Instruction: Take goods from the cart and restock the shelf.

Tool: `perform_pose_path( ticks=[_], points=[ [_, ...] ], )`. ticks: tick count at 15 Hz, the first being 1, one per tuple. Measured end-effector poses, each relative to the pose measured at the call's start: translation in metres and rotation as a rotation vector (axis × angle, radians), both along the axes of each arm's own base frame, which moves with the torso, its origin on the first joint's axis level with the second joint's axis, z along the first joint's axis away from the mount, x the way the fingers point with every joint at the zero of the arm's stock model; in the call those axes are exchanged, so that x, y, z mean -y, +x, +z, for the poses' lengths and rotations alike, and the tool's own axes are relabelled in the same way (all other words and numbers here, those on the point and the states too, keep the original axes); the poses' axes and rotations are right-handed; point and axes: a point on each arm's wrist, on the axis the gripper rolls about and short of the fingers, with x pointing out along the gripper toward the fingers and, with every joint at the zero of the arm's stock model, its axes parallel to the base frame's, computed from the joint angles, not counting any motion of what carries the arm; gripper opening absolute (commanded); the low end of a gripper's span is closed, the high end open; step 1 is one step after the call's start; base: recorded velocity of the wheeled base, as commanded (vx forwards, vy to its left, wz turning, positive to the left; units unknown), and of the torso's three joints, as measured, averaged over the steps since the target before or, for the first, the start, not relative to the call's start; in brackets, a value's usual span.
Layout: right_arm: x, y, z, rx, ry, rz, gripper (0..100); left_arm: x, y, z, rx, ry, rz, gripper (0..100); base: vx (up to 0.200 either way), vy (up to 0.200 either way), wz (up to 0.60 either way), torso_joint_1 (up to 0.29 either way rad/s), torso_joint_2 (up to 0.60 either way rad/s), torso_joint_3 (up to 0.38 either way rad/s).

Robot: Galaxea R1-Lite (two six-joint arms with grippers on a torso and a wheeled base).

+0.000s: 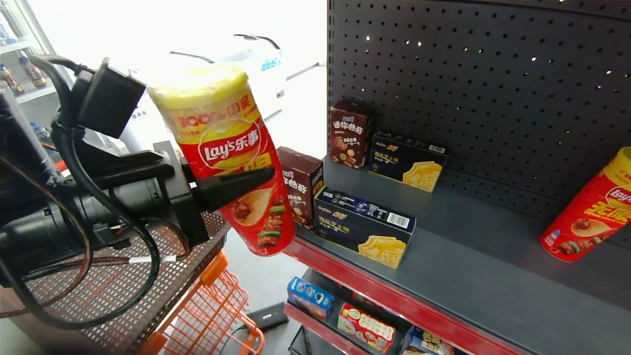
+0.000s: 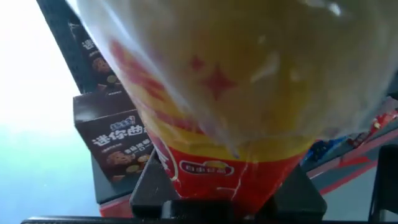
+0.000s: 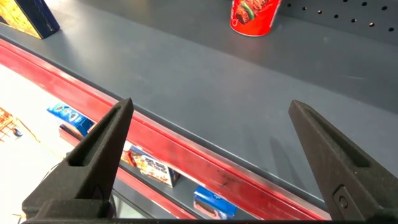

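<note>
With left fingers (image 1: 231, 186), gripping tall red-and-yellow cardboard chip canister (image 1: 222, 148) beside grey metal shelf (image 1: 493, 281); holding right fingers (image 3: 99, 155) apart above it.

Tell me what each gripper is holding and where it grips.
The left gripper clamps the chip can around its middle. The right gripper is open and holds nothing.

From where I stand, the red chip canister (image 1: 222, 148) with its yellow lid is up in the air and tilted. The left gripper (image 1: 231, 185) pinches it at the middle, just off the left end of the dark grey, red-edged shelf (image 1: 468, 281). A second matching canister (image 1: 586, 217) stands far right on the shelf by the pegboard back (image 1: 493, 74). The orange wire cart (image 1: 207, 315) sits below the held one.
</note>
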Motion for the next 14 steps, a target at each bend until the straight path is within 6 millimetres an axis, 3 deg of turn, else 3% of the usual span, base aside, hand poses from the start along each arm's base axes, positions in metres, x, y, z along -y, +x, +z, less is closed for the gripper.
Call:
perform_pose_path(
  ticks=[11, 14],
  points=[
    [0.0, 0.0, 0.0, 0.0, 0.0, 0.005, 100, 0.015, -0.021, -0.001, -0.07, -0.037, -0.176, 0, 0.0, 0.0, 0.0, 0.0, 0.0, 0.0],
    [0.0, 0.0, 0.0, 0.0, 0.0, 0.005, 100, 0.015, -0.022, 0.0, -0.065, -0.038, -0.197, 0, 0.0, 0.0, -0.6, 0.001, 0.0, 0.002]
  ],
)
